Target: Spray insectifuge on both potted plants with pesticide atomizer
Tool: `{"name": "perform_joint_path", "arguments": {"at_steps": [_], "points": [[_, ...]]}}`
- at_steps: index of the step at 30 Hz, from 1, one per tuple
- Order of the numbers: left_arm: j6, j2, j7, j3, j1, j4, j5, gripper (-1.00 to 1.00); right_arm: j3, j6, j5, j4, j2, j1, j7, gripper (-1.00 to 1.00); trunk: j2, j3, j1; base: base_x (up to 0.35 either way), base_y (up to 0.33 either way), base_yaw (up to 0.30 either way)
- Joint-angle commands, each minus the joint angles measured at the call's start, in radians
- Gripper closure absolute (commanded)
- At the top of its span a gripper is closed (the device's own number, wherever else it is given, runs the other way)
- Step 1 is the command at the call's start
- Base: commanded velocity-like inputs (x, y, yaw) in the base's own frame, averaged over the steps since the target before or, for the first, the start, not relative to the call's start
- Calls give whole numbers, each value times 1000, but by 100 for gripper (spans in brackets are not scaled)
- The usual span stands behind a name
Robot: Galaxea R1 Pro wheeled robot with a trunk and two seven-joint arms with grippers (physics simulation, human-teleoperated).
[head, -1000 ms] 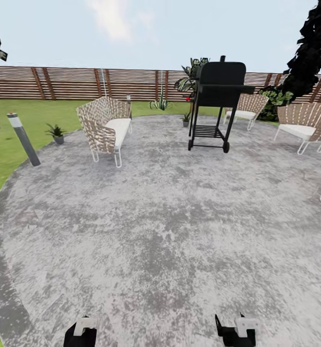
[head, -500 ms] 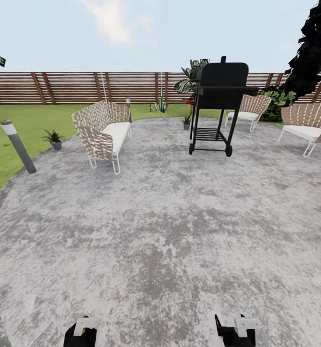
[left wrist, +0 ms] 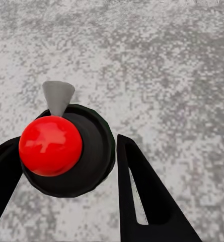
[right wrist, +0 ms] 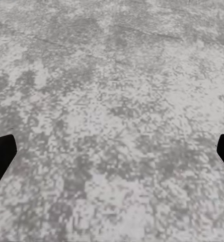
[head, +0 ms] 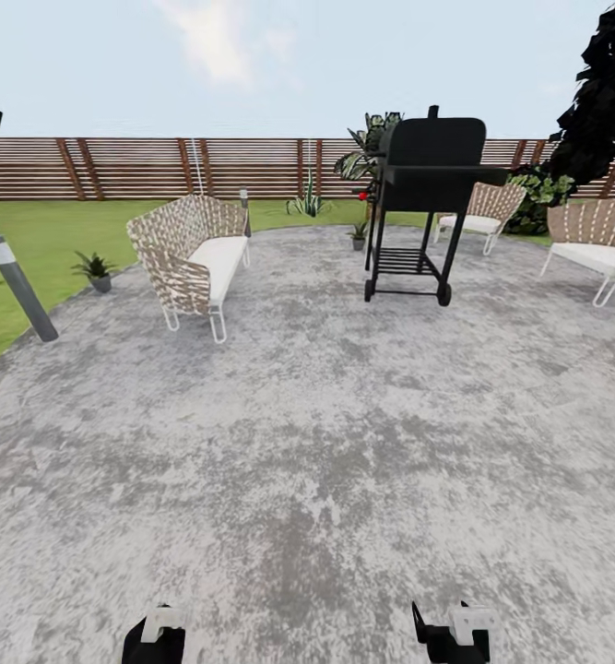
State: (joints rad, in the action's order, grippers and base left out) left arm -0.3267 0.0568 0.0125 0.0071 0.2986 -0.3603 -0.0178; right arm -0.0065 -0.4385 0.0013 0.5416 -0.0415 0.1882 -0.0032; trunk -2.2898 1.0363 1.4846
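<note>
My left gripper (left wrist: 66,166) is shut on the pesticide atomizer (left wrist: 94,146), seen from above as a dark round body with a red cap and a grey nozzle. In the head view the left gripper (head: 159,634) and the right gripper (head: 455,632) sit at the bottom edge over the paved patio (head: 325,443). The right gripper (right wrist: 112,151) is open, with only paving between its fingers. One small potted plant (head: 93,270) stands at the patio's left edge by the lawn. A second potted plant (head: 358,233) stands far off beside the grill.
A wicker bench (head: 192,254) stands ahead on the left and a black grill (head: 427,198) ahead on the right. More wicker chairs (head: 597,242) are at the far right. A grey bollard lamp (head: 17,288) leans at the left. The brown slatted fence (head: 159,168) closes the lawn behind.
The whole head view has shifted as the robot rolls forward: bench and bollard slid left, grill and chairs slid right. Both grippers hold their places in the view.
</note>
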Motion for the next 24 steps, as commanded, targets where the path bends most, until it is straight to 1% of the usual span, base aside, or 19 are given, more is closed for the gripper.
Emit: {"name": "perform_joint_path", "arguments": {"at_steps": [1,24], "points": [[-3,0,2,1,1,1,-2,100,-1,-3,0,-1,0,0,0,-100,0,1,0,339,0,0],[-3,0,2,1,1,1,-2,100,0,-3,0,-2,0,0,-1,-100,0,1,0,339,0,0]]}}
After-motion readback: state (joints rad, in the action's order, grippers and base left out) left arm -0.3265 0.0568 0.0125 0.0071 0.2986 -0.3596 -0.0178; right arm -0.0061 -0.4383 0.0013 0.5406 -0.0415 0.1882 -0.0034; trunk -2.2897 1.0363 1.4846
